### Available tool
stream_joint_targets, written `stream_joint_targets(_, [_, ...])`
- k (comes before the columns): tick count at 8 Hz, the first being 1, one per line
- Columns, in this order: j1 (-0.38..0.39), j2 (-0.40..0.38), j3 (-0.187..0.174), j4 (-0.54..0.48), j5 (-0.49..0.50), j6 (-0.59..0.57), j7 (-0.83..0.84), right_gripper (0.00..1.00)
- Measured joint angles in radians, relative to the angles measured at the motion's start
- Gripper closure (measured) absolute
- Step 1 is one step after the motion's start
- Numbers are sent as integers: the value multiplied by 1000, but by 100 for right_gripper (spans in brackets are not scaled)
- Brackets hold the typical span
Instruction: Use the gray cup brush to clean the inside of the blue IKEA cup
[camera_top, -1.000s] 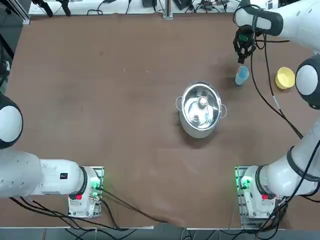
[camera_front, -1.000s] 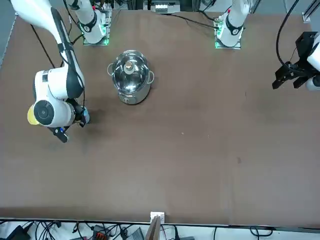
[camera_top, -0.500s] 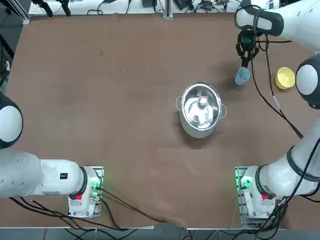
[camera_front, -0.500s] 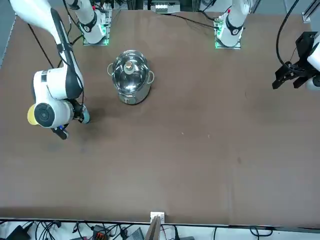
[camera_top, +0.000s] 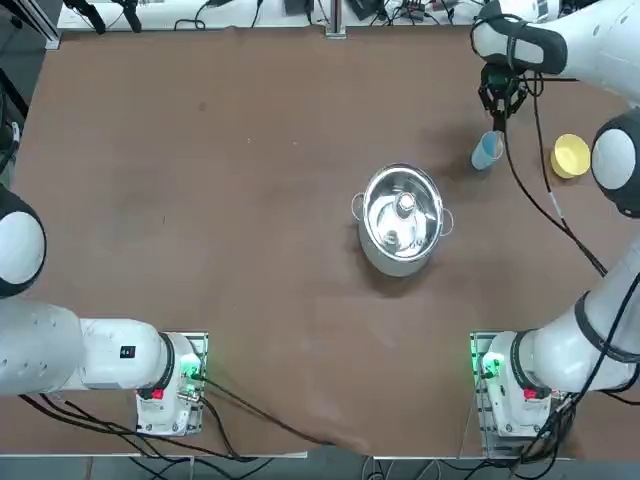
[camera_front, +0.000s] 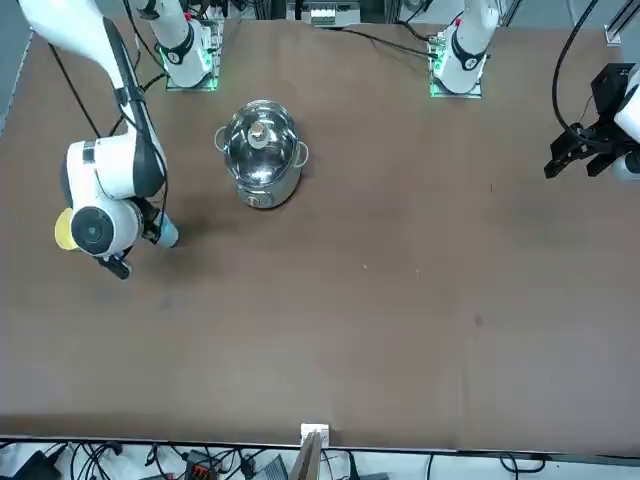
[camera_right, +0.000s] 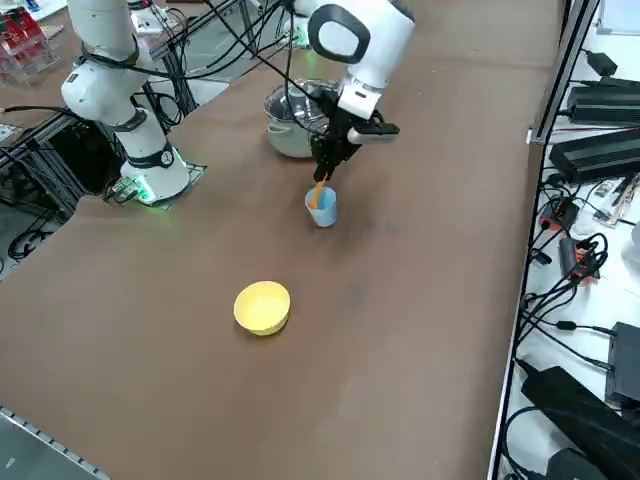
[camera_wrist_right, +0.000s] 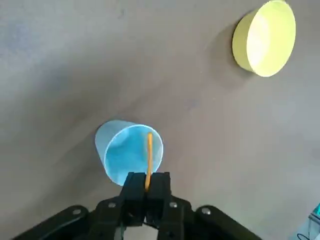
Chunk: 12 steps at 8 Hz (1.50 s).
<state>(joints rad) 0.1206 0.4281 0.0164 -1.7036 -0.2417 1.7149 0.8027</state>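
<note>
While the right gripper (camera_wrist_right: 147, 194) is pinched on the gray cup brush (camera_wrist_right: 148, 160), whose orange stem dips into the blue IKEA cup (camera_top: 486, 150) at the top view's upper right, scrubbing is judged underway; circular strokes are required next.

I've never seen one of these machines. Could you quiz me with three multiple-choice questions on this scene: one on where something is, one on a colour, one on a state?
1. Where does the orange end of the gray cup brush reach?
A. into the blue IKEA cup
B. into the steel pot
C. flat on the table

2. What colour is the bowl?
A. red
B. yellow
C. green

3. How is the right gripper?
A. wide open
B. shut on the brush
C. shut on nothing

Answers: 1 A, the orange rod dips inside the cup; 2 B, plainly yellow; 3 B, fingers pinch the rod.
</note>
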Motion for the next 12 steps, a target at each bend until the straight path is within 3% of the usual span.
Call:
stream_joint_targets(4, [2, 6, 8, 127, 0, -30, -9, 96])
stream_joint_targets(6, [-2, 5, -6, 170, -24, -93, -78, 96])
stream_joint_targets(9, [-25, 1, -61, 172, -142, -163, -212, 96])
stream_joint_targets(12, [-105, -15, -72, 85, -237, -87, -290, 96])
